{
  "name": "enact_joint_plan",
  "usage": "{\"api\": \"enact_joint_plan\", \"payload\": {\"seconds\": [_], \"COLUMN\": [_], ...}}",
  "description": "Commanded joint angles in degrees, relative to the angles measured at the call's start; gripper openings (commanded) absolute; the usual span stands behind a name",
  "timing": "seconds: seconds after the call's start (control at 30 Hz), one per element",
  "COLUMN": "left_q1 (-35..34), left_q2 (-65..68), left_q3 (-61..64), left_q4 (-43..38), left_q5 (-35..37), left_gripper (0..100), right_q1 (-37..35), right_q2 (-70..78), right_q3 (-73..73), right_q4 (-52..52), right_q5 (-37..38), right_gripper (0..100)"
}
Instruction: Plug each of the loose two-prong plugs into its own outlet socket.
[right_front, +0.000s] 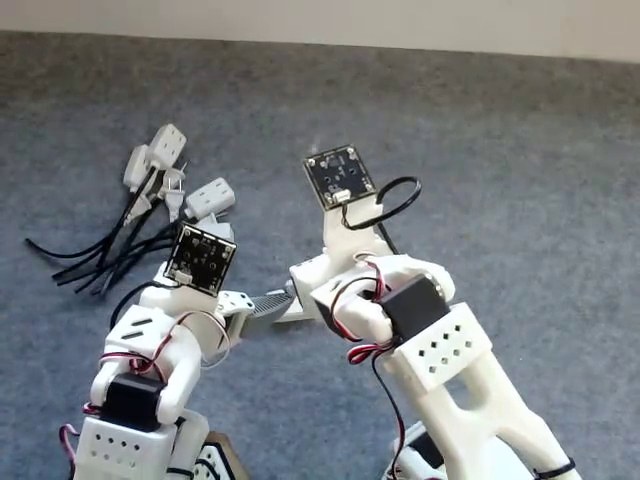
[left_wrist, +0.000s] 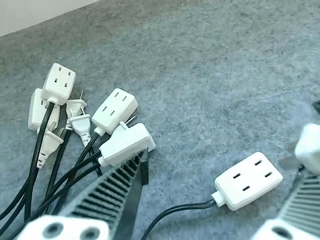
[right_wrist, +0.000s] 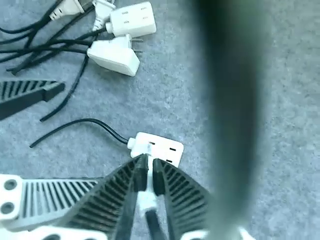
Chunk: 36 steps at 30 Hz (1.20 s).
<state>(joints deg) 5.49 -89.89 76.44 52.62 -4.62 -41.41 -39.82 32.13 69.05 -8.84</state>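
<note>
Grey felt (right_front: 500, 150) below: my right gripper (right_wrist: 148, 167), pinching a plug (right_wrist: 145, 201), hangs right over the socket (right_wrist: 160, 147); left gripper (left_wrist: 220, 165) gapes wide beside it.

I saw one white lone socket (left_wrist: 247, 181) lying flat on the grey mat, slots up, its black cord trailing away. A white held plug (right_wrist: 145, 201) sat pinched in the right gripper (right_wrist: 148, 169), just beside that socket's edge; its prongs I couldn't make out. Well apart lay the tangle: a cube socket (left_wrist: 59, 82), a second socket (left_wrist: 116, 110), a flat plug (left_wrist: 126, 142) just beside it, and a small two-prong plug (left_wrist: 81, 127), all on black cords.
</note>
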Motion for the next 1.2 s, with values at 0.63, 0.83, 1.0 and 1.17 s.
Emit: {"api": "enact_joint_plan", "payload": {"seconds": [0.63,0.83,1.0,1.17], "left_q1": [-1.45,-1.45,-1.45,-1.19], "left_q2": [-0.22,-0.22,-0.22,-0.22], "left_q3": [1.89,1.89,1.98,1.98], "left_q4": [-1.67,-1.67,-1.58,-1.58], "left_q5": [-2.29,-2.29,-2.29,-2.29], "left_gripper": [39,39,39,39], "right_q1": [27.38,37.23,43.12,44.7], "right_q2": [-0.84,-0.92,-1.01,-0.92], "right_q3": [21.85,21.67,21.67,22.11], "right_q4": [-15.78,-9.71,-9.63,-8.13], "right_q5": [22.77,26.99,30.42,32.44], "right_gripper": [0.4,0.4,0.6,0.7]}}
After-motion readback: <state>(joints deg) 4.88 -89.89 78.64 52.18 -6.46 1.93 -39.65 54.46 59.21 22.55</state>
